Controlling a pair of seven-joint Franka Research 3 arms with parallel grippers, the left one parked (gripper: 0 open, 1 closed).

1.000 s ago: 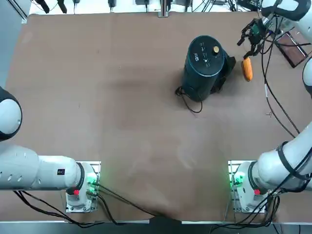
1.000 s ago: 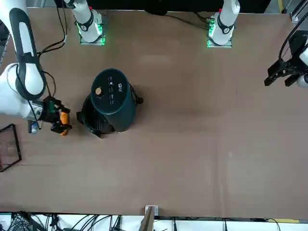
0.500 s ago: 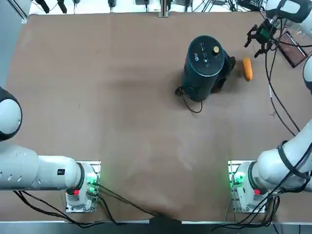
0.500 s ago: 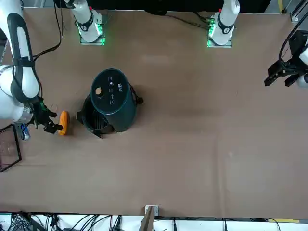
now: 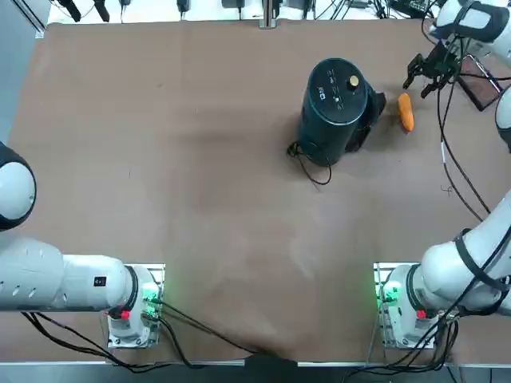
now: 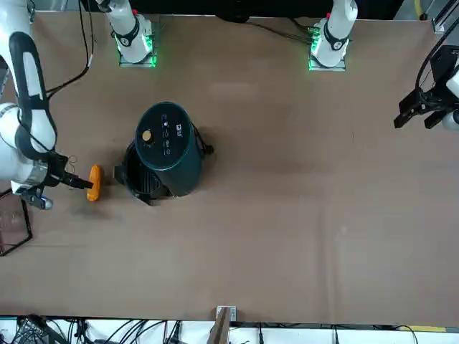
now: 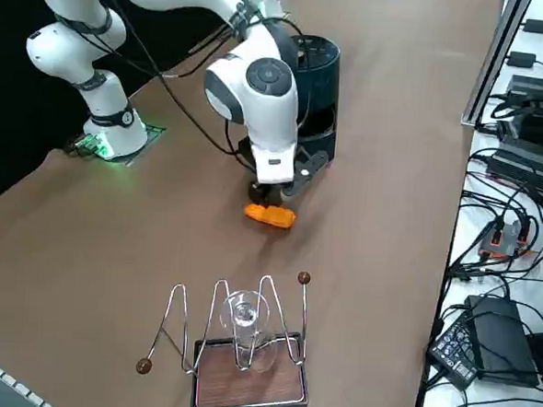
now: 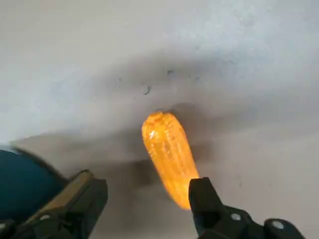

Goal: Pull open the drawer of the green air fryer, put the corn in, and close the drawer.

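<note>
- Your right gripper (image 8: pixel 144 201) hovers spread and empty above the corn (image 8: pixel 168 155), ready to straddle it.
- The drawer (image 6: pixel 140 185) already juts from the green air fryer (image 6: pixel 165 145), waiting for it.

The right gripper (image 7: pixel 279 199) hung low over the brown table (image 7: pixel 386 137), its dark fingers pointing down just above the corn (image 7: pixel 271 216), which lay flat on the tabletop. Right behind the arm's white wrist stood the green air fryer (image 7: pixel 318 82), partly hidden by it. Nearer the camera, well apart from the corn, a wire rack (image 7: pixel 236 335) on a wooden base held a clear glass (image 7: pixel 244 324).
</note>
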